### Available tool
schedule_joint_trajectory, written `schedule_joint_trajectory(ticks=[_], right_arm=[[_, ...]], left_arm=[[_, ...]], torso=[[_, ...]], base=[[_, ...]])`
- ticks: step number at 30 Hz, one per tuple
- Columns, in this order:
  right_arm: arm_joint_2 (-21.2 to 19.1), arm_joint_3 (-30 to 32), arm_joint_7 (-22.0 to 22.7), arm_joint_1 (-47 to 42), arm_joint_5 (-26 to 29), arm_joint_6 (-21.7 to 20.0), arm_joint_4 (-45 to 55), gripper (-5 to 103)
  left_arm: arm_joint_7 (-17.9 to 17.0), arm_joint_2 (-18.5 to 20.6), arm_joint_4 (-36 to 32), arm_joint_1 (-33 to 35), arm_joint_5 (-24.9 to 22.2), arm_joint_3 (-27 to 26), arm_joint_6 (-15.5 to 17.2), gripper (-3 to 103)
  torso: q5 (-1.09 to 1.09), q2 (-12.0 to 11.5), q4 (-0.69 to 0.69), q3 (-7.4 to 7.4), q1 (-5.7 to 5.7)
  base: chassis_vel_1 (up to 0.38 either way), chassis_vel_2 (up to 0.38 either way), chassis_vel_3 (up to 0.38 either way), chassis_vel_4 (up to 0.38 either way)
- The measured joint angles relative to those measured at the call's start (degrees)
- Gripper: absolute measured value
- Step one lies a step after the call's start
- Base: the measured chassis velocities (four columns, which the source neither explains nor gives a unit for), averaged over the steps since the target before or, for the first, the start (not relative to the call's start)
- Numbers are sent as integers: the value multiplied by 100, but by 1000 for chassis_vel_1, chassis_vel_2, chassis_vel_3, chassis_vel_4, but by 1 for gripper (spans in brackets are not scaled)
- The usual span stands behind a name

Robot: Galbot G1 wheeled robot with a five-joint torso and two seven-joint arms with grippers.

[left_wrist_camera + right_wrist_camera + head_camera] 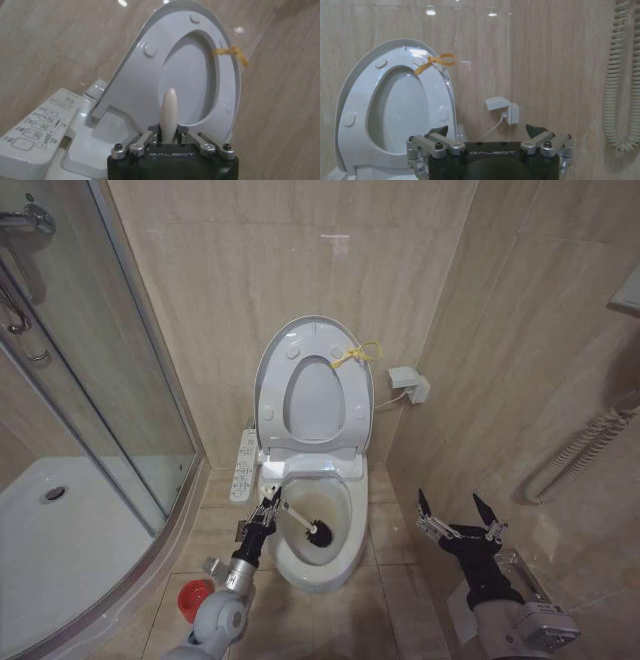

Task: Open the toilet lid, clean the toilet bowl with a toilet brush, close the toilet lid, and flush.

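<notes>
White plastic runs slantwise from my left gripper [268,505], low and left of centre in the head view, down to the right: the toilet brush [298,522], clamped at its handle, black head resting in the toilet bowl [352,515] at lower centre. Its long axis points from my jaws into the basin, so this arm does the scrubbing. The toilet lid [277,360] stands raised at upper centre. My right gripper [460,515], lower right, hangs spread and empty
</notes>
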Motion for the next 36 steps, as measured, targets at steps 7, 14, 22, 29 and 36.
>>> schedule_joint_trajectory(ticks=[7, 14, 22, 29, 36], right_arm=[[0, 0, 0, 0, 0, 0, -1, 100], [0, 0, 0, 0, 0, 0, 0, 100], [0, 0, 0, 0, 0, 0, 0, 100], [0, 0, 0, 0, 0, 0, 0, 100], [0, 0, 0, 0, 0, 0, 0, 100]], left_arm=[[313, -305, 1040, -645, 148, 211, -208, 22], [461, -568, 2073, -1203, 521, 487, -469, 22], [682, -670, 2171, -1220, 254, 566, -489, 22], [684, -681, 1538, -1071, -804, 549, -250, 22], [633, -667, 1907, -957, 4, 427, -320, 22]], torso=[[1, 0, -1, 0, 0], [1, 0, -1, 0, 0], [1, 0, 2, 0, 0], [2, 0, 0, 0, 0], [0, 0, 0, 0, 0]], base=[[0, 0, 0, 0], [0, 0, 0, 0], [0, 0, 0, 0], [0, 0, 0, 0], [0, 0, 0, 0]])
